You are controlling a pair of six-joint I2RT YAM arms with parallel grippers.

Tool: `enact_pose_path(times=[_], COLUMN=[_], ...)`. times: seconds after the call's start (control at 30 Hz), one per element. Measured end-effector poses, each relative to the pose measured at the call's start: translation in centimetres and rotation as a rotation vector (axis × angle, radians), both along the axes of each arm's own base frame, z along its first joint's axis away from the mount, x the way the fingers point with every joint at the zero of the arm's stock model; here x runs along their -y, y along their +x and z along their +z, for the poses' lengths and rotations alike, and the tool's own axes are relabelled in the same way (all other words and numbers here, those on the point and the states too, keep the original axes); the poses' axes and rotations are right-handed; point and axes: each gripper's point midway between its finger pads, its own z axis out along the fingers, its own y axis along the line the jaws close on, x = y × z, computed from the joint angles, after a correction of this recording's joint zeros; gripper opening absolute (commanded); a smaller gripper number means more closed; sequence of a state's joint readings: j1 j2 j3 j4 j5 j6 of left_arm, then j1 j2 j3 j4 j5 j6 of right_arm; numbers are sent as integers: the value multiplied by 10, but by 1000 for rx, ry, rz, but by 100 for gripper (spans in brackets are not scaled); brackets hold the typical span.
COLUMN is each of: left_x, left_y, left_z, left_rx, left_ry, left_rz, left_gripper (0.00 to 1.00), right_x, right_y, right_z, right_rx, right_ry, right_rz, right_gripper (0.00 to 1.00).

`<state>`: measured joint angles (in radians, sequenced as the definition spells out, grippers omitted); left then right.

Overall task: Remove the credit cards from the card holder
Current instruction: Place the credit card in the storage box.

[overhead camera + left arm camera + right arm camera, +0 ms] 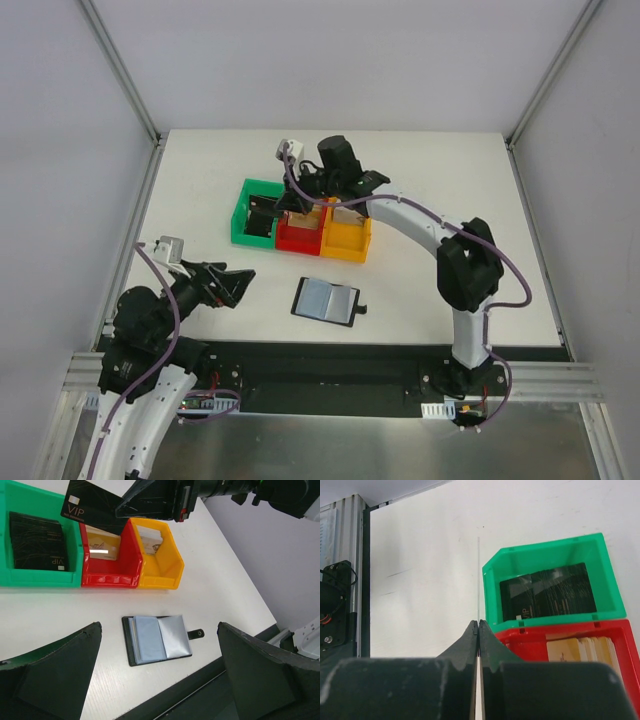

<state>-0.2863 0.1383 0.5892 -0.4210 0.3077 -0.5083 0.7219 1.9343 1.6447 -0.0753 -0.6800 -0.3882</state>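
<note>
The card holder (326,301) (157,639) lies open on the table, a black wallet showing two grey-blue panels. My left gripper (238,286) (159,627) hangs open to the left of it, nothing between its fingers. Over the meeting of the green and red bins, my right gripper (291,204) (478,623) is shut on a black credit card (90,505) marked VIP. The right wrist view shows that card edge-on (479,580). Black cards (37,542) (550,597) lie in the green bin, and tan-gold cards (102,550) (577,650) sit in the red bin.
Three joined bins stand at the back of the table: green (240,215) (40,577), red (297,240) (107,577) and orange (345,243) (160,575). The orange one holds pale cards (150,537). The table's near edge runs just below the wallet.
</note>
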Motion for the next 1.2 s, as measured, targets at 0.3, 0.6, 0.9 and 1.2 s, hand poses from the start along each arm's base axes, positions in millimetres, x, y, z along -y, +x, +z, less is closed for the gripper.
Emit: enact_pose_path(times=[0.3,0.6,0.9,1.2], left_x=[-9,-12,-12,-12], left_y=[-5,-8,-8,-8], left_z=[-2,-7,-9,-16], left_rx=[-5,-23,-30,-50], left_ry=[9,15,13,19], left_rz=[46,56,56,56], left_gripper=[99,99,99,99], right_x=[-41,-44,-55,-61], right_y=[2,8,25,36], right_z=[-35,-57,-80,-97], right_rx=[-23,-15,-4,-2], right_ry=[-10,-51,-71,-89], right_rz=[62,40,29,9], right_gripper=[0,0,0,0])
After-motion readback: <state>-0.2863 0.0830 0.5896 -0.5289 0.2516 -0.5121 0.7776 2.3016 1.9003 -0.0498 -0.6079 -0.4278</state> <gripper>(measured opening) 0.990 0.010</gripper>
